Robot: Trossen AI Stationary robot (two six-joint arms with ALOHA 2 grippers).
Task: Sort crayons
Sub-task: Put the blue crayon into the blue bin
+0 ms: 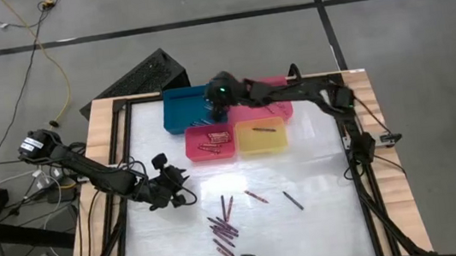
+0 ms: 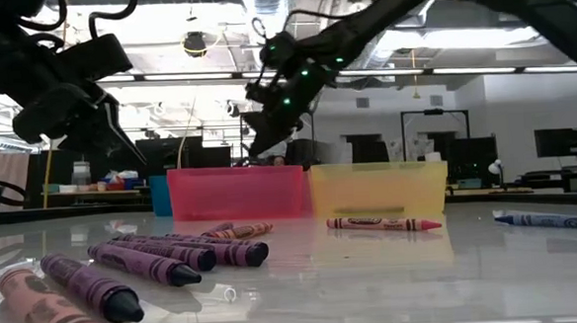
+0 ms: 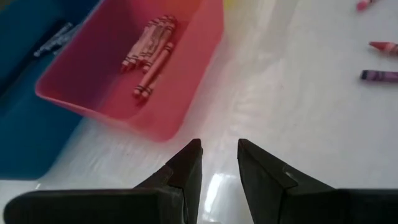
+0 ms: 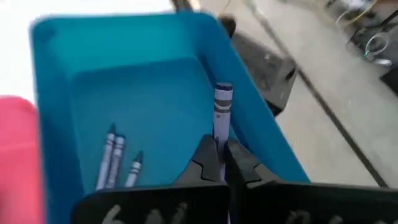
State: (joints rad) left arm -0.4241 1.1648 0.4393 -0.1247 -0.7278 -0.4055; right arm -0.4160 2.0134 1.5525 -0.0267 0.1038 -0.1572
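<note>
Blue crayon [image 4: 222, 112] upright in right hand [image 4: 222, 155], over blue tray [image 4: 261, 143].

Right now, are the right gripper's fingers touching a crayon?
Touching. In the right wrist view, the right gripper has its fingers pinched on a blue crayon above the blue rectangular plastic tray.

Blue tray [image 4: 261, 118], red tray [image 3: 186, 93], yellow tray [image 1: 262, 137], purple crayons [image 2: 189, 252].
</note>
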